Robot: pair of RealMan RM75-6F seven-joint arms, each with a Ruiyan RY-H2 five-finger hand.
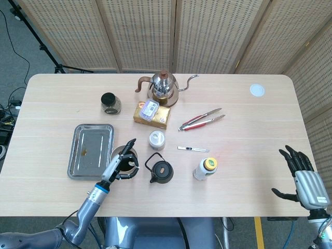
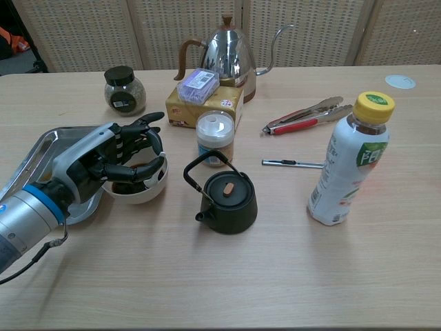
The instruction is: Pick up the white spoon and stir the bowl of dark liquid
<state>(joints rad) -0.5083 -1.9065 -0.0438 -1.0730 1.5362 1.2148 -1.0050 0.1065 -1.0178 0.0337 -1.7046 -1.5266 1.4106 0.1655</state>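
A white bowl (image 2: 153,185) of dark liquid (image 1: 126,153) stands between the metal tray and the black teapot. My left hand (image 2: 114,157) hangs over it from the left, fingers curled down above the liquid. The white spoon (image 1: 134,166) is mostly hidden under those fingers; only a white sliver shows at the bowl's near right side, pinched by the fingertips. In the head view the left hand (image 1: 120,161) covers much of the bowl (image 1: 124,149). My right hand (image 1: 302,175) rests far off at the table's front right edge, fingers spread, holding nothing.
A steel tray (image 1: 91,150) lies left of the bowl. A black teapot (image 2: 227,196) and a white jar (image 2: 216,138) stand just right of it. A drink bottle (image 2: 350,162), utility knife, tongs (image 1: 201,119), kettle (image 1: 163,87), yellow box (image 1: 151,114) and dark-lidded jar (image 1: 110,102) lie beyond.
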